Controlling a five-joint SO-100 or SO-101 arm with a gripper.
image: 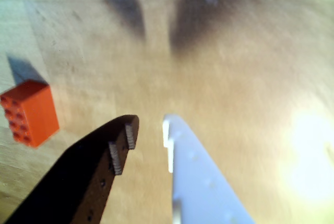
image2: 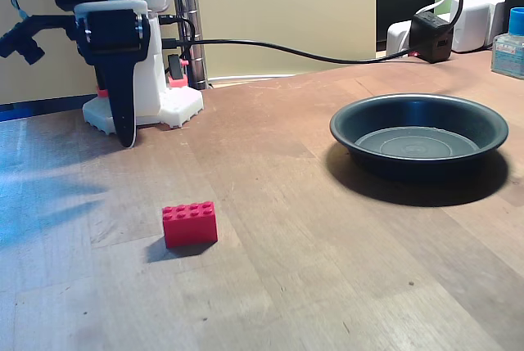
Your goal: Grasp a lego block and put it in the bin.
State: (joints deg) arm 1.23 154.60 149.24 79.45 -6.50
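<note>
Red block [image2: 190, 223] sits on the wooden bench [image2: 327, 269], left of and nearer the camera than the bin [image2: 418, 132]; the claw [image: 148, 128], its fingers slightly apart and empty, hangs above the bench beside the block in the wrist view

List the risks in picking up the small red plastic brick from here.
1. In the wrist view the small red plastic brick lies left of the open black-and-white gripper, outside its fingers; closing now would likely miss.
2. The brick stands apart from the wide dark metal pan, so a weak grip risks dropping it.
</note>
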